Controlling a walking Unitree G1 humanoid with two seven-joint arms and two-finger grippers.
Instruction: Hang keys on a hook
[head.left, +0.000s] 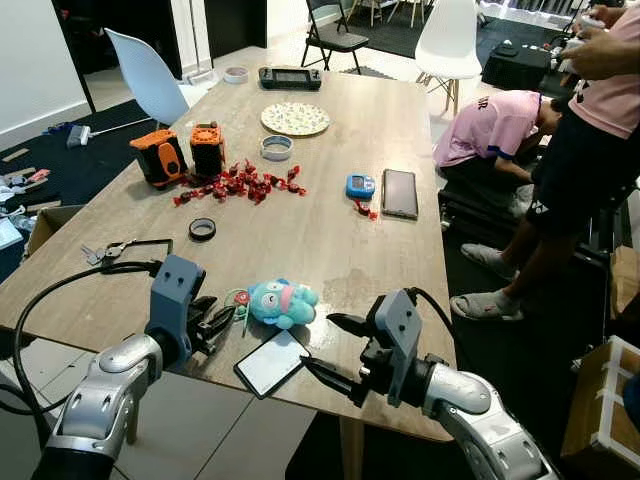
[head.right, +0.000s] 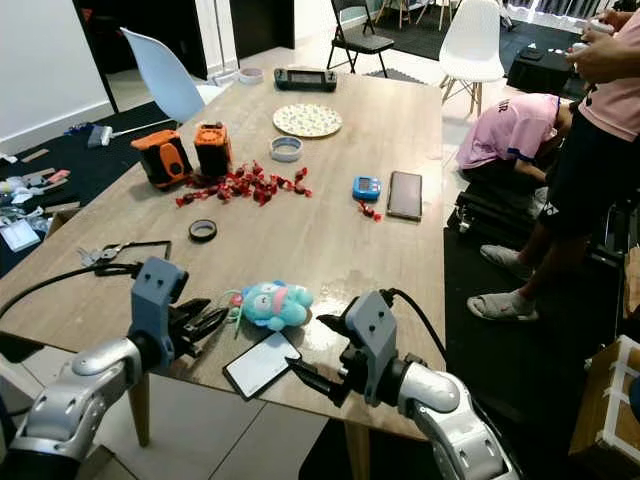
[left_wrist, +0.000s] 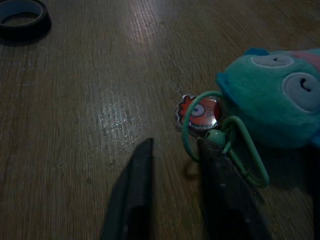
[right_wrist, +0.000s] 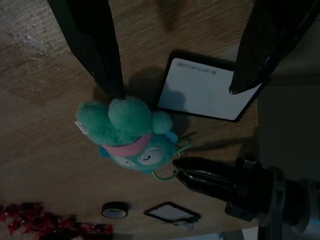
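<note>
A long wooden table fills a home's open room, with dark carpet to either side and pale floor tiles under its near edge. At that near edge lies a teal plush toy, its green ring clip and a small red-faced charm pointing toward the robot's left. The left gripper sits low over the wood just beside that clip, its fingers a narrow gap apart, one fingertip touching the ring. The right gripper hovers at the table's edge with fingers spread wide, on the plush's other side and above a white card that overhangs the edge.

A bunch of keys on a black loop rests near the table's left edge, well apart from both grippers. Farther up lie a black tape roll, scattered red wrapped sweets, two orange-and-black devices, a patterned round plate, a blue gadget, a dark phone and a handheld console.

White chairs stand at the far end. On the right, a person in a pink shirt crouches on the floor while another person stands beside the table.
</note>
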